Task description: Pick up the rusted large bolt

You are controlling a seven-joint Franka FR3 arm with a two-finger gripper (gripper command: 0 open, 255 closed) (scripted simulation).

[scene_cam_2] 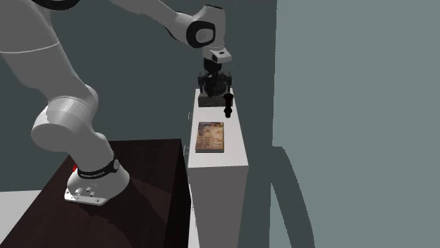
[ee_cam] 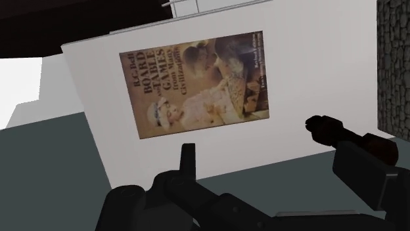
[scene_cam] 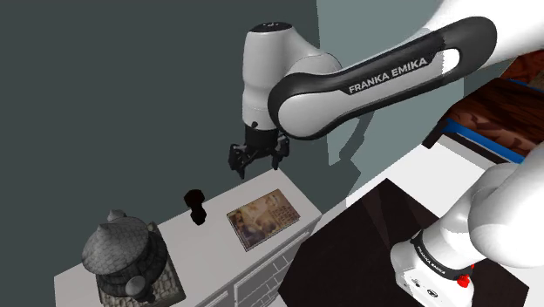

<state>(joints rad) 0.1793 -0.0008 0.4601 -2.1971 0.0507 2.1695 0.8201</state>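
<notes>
In the shoulder view my hand (scene_cam: pixel 258 161) hangs in the air above the far edge of the white table (scene_cam: pixel 218 251). Its fingers are spread and there is nothing between them. The rusted bolt (scene_cam: pixel 197 207) stands upright on the table, lower and toward that view's left of my hand, between a stone hut model (scene_cam: pixel 129 255) and a book (scene_cam: pixel 261 218) lying flat.

In the second exterior view my hand (scene_cam_2: pixel 216 84) is in front of the hut model (scene_cam_2: pixel 209 100). The bolt (scene_cam_2: pixel 228 105) is near it, just to that view's right and lower.

In the wrist view my two fingers (ee_cam: pixel 188 159) stand wide apart, with the book (ee_cam: pixel 197 82) beyond them. The bolt (ee_cam: pixel 341 132), dark at the head and brown along the shaft, is close beside one finger but outside the gap.

I judge I am in the approach, with no grasp begun. Next I need to shift sideways until the bolt sits between my fingers, then come down and close gently, since an upright bolt could tip.
</notes>
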